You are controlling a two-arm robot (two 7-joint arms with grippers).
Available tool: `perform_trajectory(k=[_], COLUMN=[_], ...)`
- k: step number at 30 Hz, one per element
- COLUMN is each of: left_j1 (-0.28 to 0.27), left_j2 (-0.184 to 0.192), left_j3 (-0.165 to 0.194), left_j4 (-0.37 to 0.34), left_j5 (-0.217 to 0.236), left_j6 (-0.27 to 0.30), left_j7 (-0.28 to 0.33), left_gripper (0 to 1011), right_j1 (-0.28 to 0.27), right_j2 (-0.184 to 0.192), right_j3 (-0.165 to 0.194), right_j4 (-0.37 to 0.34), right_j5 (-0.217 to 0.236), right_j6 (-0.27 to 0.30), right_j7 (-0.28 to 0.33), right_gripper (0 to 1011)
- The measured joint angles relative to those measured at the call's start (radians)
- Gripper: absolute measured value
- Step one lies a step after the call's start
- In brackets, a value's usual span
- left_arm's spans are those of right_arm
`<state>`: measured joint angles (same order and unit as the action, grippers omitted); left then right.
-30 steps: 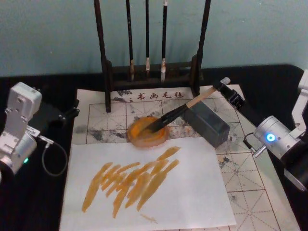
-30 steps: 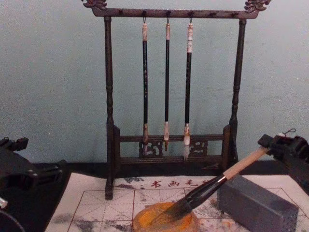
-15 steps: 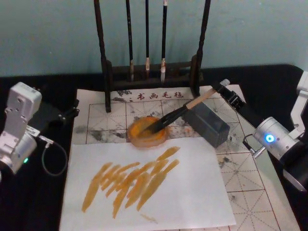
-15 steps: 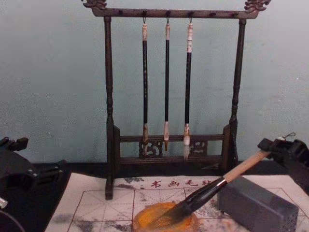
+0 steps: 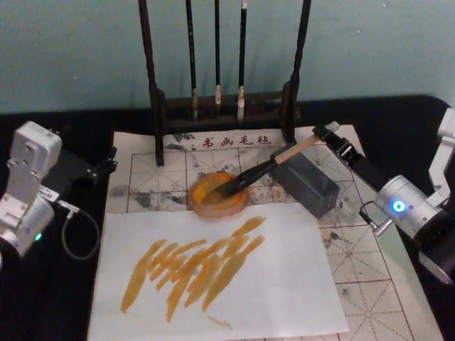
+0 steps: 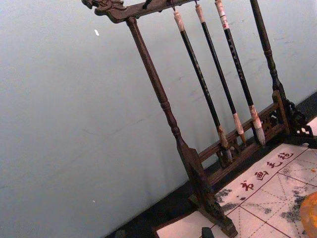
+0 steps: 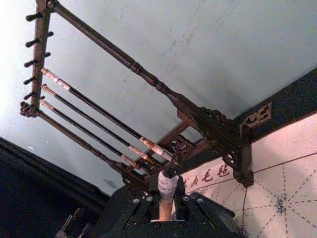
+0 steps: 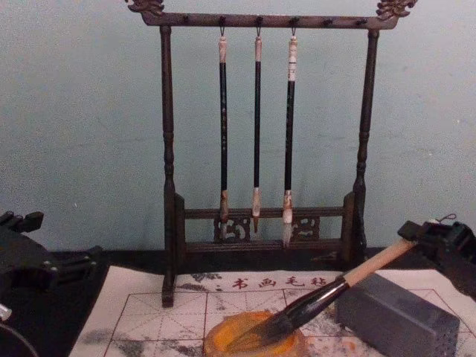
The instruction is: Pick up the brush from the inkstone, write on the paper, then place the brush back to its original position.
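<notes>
- Head view: the right claw (image 5: 328, 132) is clamped on the top end of the brush (image 5: 264, 168). From the claw the shaft slopes down and away to the robot's left, across the corner of the grey block (image 5: 313, 186) just below the claw. The bristles lie in the orange inkstone (image 5: 206, 204). Nearer the robot than the claw, a white sheet (image 5: 291, 284) carries orange strokes (image 5: 192, 268) and lies over the gridded paper (image 5: 370, 284). With the writing done, this looks like the put-back step. The left claw (image 5: 99, 169) is parked well off to the left, beside the paper's edge.
- Left wrist view: the brush rack (image 6: 163, 106) with three thin brushes (image 6: 218, 94) stands ahead of the left claw, on the paper's far edge.
- Right wrist view: the brush's white-wrapped end sits between the right claw's fingers (image 7: 190, 204), which press on it from both sides.
- Chest view: the brush hangs from the right claw at a low slant, its tip down in the inkstone and its shaft just above or on the block; I cannot tell whether it touches.
- Next, by my judgement: let the shaft settle on the block, open the claw and draw straight back, so the tip does not drag out of the inkstone.
</notes>
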<state>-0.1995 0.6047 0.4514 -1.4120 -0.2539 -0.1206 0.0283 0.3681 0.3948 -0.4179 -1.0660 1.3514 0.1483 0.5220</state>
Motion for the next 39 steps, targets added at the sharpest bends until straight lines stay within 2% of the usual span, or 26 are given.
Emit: perform_trajectory(k=[39], left_j1=[0.000], left_j2=[0.000], left_j3=[0.000], left_j4=[0.000], left_j5=[0.000], left_j6=[0.000], left_j7=[0.000], left_gripper=[1001], right_j1=[-0.001], right_j2=[0.001], right_j3=[-0.003], right_j4=[0.003], right_j5=[0.001], right_j6=[0.009], right_j7=[-0.009], right_gripper=[187])
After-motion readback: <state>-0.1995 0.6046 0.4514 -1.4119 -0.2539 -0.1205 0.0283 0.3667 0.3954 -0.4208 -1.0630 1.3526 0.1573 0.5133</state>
